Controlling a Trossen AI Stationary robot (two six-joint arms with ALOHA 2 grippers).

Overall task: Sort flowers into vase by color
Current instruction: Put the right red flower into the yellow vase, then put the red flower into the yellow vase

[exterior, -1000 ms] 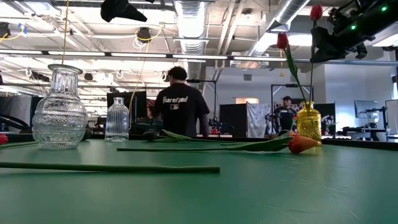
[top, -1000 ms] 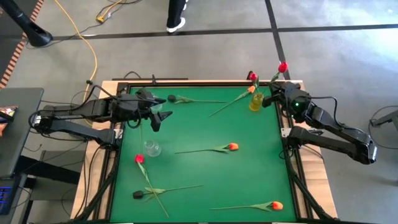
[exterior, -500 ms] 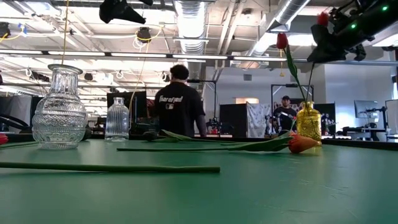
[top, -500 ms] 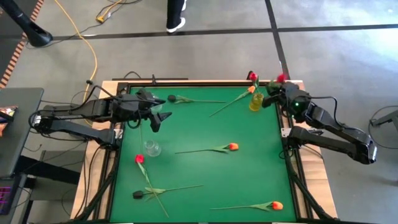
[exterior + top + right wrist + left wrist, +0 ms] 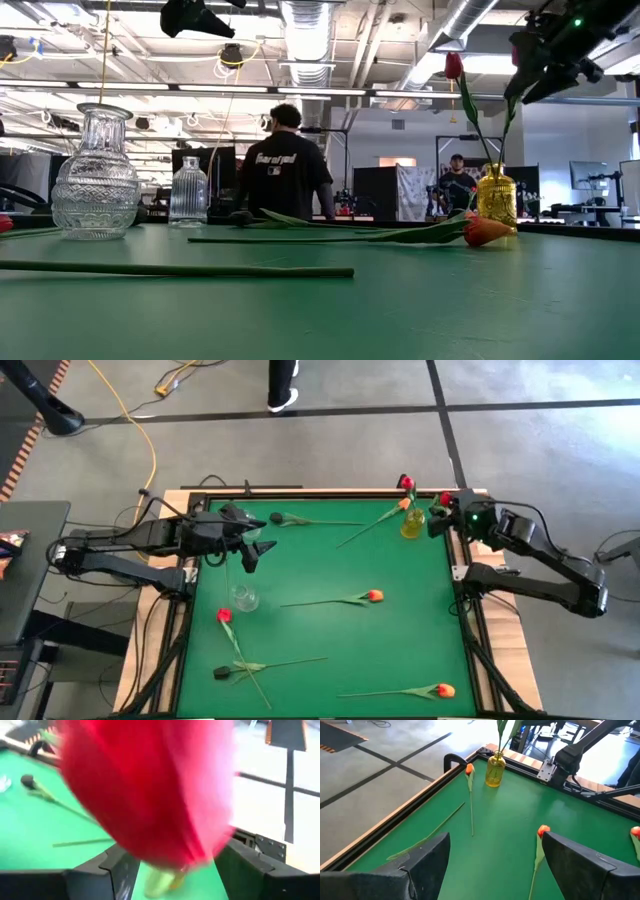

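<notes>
My right pincer (image 5: 445,518) hangs above the yellow vase (image 5: 412,525) at the counter (image 5: 330,630) corner, fingers spread around a red tulip (image 5: 150,790) right in front of it — stem in the vase. Left pincer (image 5: 492,865) spread wide, idle — other flowers (image 5: 345,599) lie farther off.

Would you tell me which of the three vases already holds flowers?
The yellow vase at the far right corner holds red tulips; both clear vases stand empty.
</notes>
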